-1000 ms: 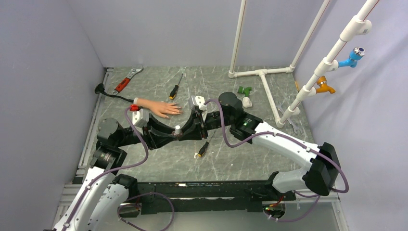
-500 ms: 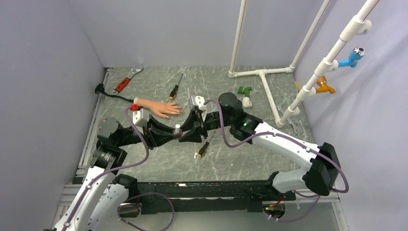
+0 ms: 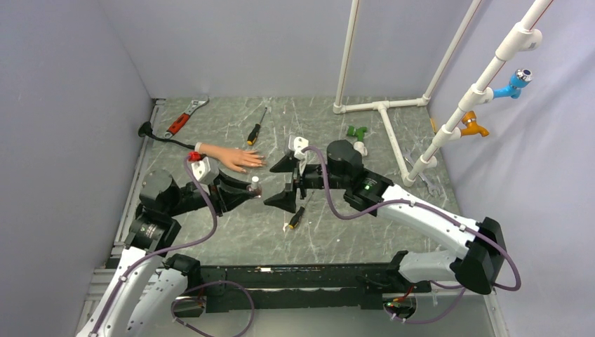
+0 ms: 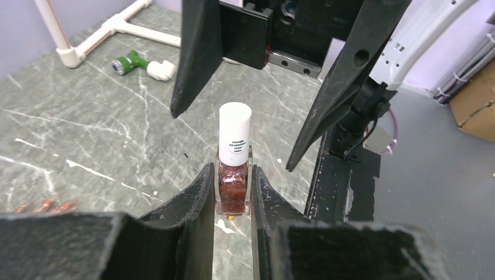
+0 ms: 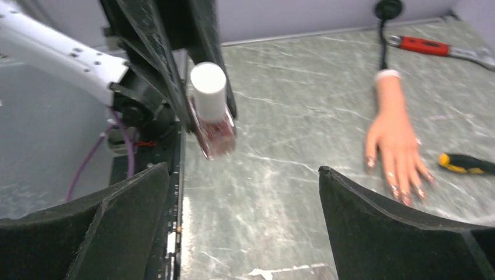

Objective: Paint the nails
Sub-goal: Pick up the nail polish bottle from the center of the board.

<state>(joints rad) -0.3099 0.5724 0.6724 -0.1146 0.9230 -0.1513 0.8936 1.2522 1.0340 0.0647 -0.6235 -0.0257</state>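
The count came to: one flesh-coloured rubber mannequin hand (image 3: 235, 158), one white-capped glass bottle of red glitter polish (image 3: 255, 187), two black-and-yellow-handled screwdrivers (image 3: 253, 133) (image 3: 296, 217), one red-handled adjustable wrench (image 3: 179, 123), one green pipe fitting (image 3: 356, 131), one white pipe fitting (image 3: 360, 148), one blue tap (image 3: 516, 83), one orange tap (image 3: 471, 128).

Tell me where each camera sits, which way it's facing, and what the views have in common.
Top external: above and behind the bases, looking down at the table; the left arm and right arm show.
Left wrist: on the left arm, looking along the left fingers, shut on the polish bottle, toward the open right fingers.
Right wrist: looks between the right fingers at the bottle, mannequin hand off to the right.
Shared: all three show the bottle; the wrist views face each other.
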